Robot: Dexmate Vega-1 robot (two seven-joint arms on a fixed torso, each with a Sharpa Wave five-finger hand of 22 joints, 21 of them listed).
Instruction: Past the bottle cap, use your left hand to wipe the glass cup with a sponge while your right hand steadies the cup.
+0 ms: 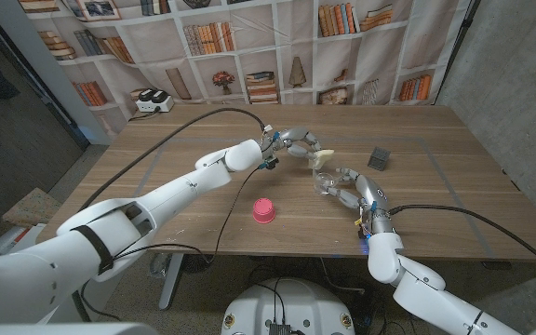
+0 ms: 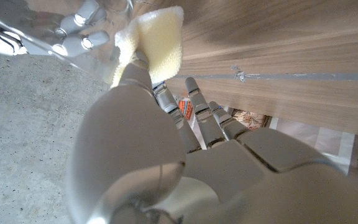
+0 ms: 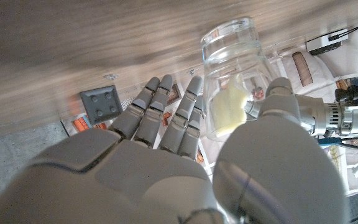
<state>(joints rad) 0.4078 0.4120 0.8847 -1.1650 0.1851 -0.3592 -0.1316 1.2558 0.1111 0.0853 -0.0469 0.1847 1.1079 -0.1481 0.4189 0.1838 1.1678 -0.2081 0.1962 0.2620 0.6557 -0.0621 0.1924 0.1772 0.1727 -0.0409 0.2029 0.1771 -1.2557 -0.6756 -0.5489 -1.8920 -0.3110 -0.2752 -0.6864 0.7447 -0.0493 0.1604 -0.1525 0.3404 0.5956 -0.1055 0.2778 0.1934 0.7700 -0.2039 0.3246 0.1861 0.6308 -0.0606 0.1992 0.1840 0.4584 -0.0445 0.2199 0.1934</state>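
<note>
Left hand [image 1: 291, 142] pinches the pale yellow sponge [image 1: 321, 157], reaching past the pink bottle cap [image 1: 263, 210] so the sponge meets the glass cup [image 1: 328, 180]. Beside it, the right hand [image 1: 350, 187] wraps the cup from the right, apparently bracing it against the wiping push. A dark square block [image 1: 378, 158] sits beyond.

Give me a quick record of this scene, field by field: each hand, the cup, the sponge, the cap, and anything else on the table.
left hand: holds the yellow sponge, against the cup
right hand: grips the glass cup
glass cup: clear, between the two hands, sponge seen through its wall
bottle cap: pink, alone on the wooden table, nearer the robot than the cup
dark grey block: on the table, apart from the cup
white device: at the far left corner
</note>
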